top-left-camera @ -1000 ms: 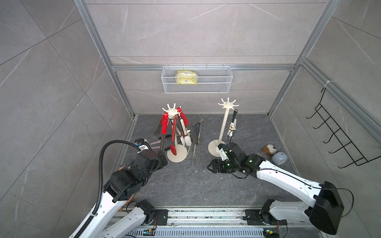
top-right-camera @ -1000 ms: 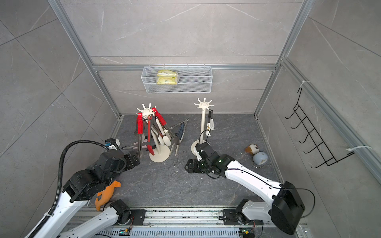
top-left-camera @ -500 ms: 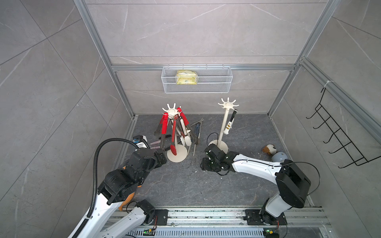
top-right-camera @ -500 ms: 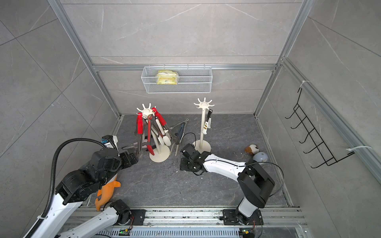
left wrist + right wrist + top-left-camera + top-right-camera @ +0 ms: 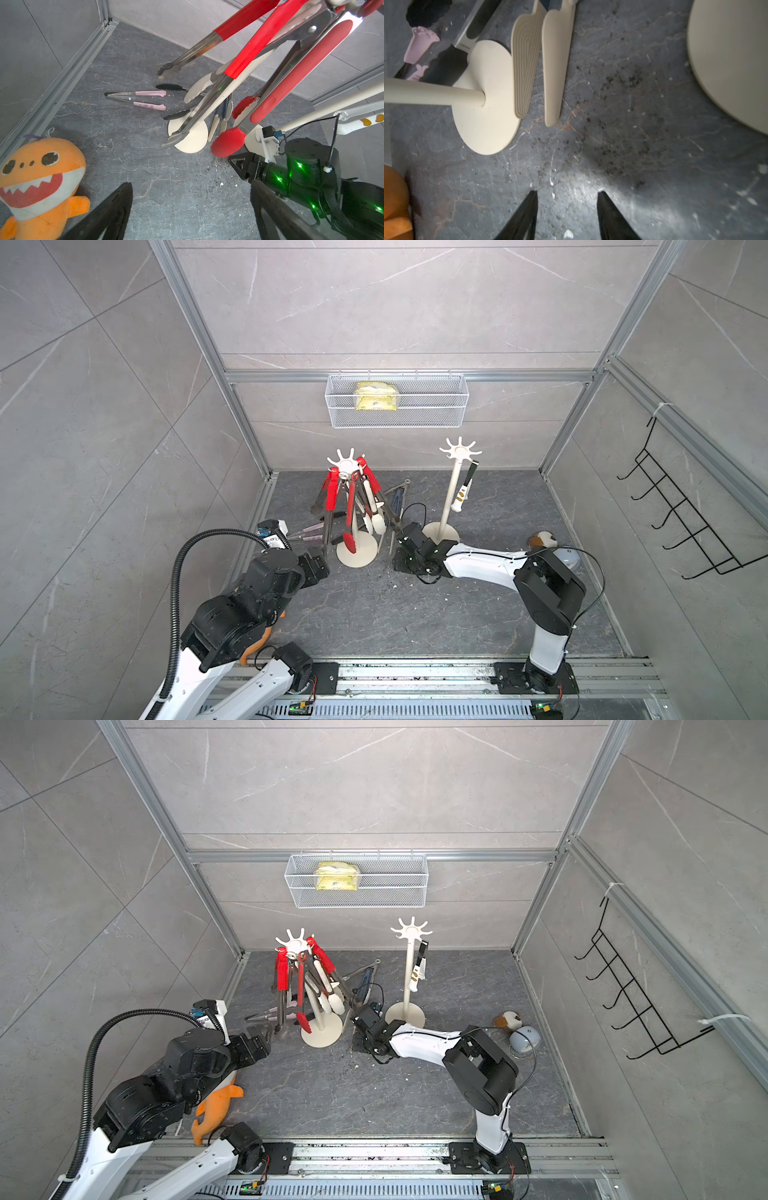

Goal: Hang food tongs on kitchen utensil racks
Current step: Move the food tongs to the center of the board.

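Several food tongs with red, cream and bare-metal tips hang on the left utensil rack. One cream tong hangs on the right rack. Pink-tipped tongs lie on the floor left of that rack's base. Cream-tipped tongs lie between the two bases. My right gripper hovers low over the floor just short of the cream tips, open with nothing between its fingers. My left gripper is wide open and empty, near the left rack's base.
An orange plush lies under my left arm. A small plush and a grey ball sit by the right wall. A wire basket hangs on the back wall, a black hook rack on the right wall.
My right arm has swung left, bringing its gripper down beside the left rack's base, and its jaws have narrowed. The left arm has barely shifted.
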